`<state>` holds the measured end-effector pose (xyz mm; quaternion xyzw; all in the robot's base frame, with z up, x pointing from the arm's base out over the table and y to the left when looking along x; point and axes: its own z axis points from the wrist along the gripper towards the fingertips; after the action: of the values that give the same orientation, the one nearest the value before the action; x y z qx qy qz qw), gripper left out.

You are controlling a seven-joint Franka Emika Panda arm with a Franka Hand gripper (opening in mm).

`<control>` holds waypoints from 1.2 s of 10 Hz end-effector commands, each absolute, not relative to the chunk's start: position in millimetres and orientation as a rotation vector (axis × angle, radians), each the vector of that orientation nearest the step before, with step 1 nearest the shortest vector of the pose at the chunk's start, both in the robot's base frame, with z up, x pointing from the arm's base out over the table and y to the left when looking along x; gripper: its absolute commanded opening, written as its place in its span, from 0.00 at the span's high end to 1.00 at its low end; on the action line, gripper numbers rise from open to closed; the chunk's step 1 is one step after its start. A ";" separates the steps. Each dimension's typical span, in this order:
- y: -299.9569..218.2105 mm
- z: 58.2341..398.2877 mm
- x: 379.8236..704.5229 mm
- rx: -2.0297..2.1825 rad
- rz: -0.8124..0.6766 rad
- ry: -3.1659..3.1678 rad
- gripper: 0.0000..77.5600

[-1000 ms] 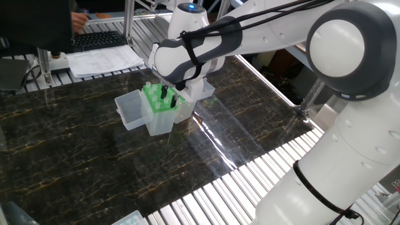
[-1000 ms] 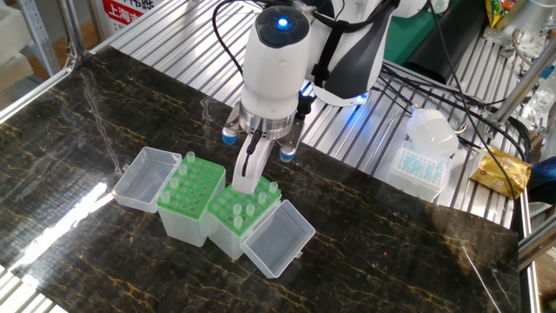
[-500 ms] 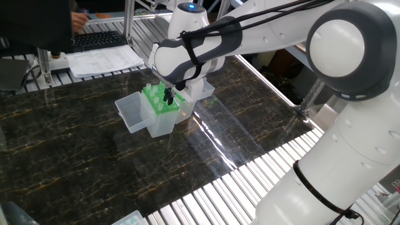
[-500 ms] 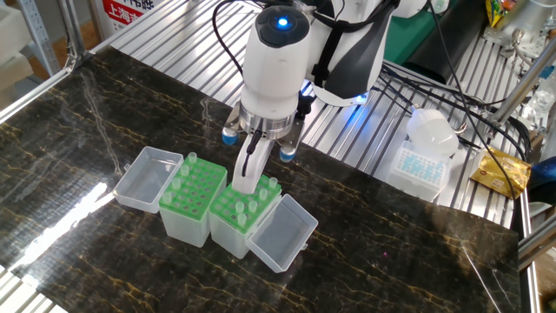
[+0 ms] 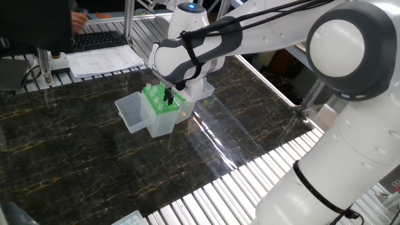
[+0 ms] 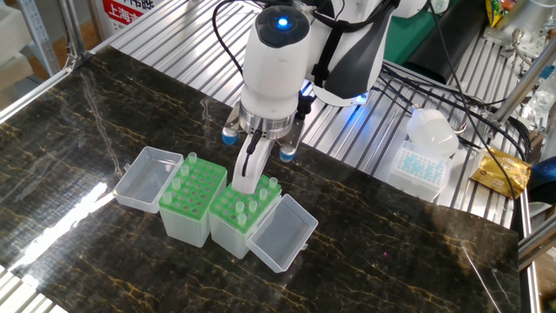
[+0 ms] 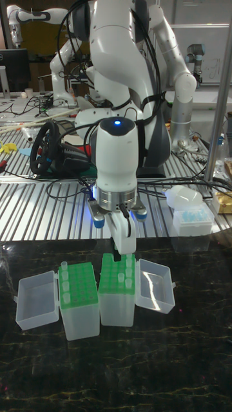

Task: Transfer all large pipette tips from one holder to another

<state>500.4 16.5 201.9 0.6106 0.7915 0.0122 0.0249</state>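
**Bench surroundings, off-task items**

A dark marble-patterned table top [image 6: 417,261] lay on a ribbed metal bench [image 6: 191,52]. In the other fixed view, a small clear box of blue tips [image 6: 420,165] sat on the metal slats to the right, with a cloudy plastic bottle [image 6: 432,130] just behind it. A crumpled yellow packet [image 6: 502,171] lay near the right edge. Black cables [image 6: 434,87] ran across the slats. A red-and-white sign [image 6: 126,13] stood at the top left.

In one fixed view, a black keyboard [image 5: 99,40] and a stack of papers [image 5: 105,60] lay beyond the table's far end.

The tall fixed view showed a black steering wheel [image 7: 46,149] and a dark monitor [image 7: 14,71] at left.
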 end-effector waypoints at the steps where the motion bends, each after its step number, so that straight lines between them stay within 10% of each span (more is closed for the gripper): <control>1: 23.2 228.5 509.0 1.820 0.009 2.493 0.99; 12: 16.3 261.2 499.2 1.651 0.010 2.605 0.99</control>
<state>501.3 18.4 254.8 0.5428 0.8394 0.0028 0.0274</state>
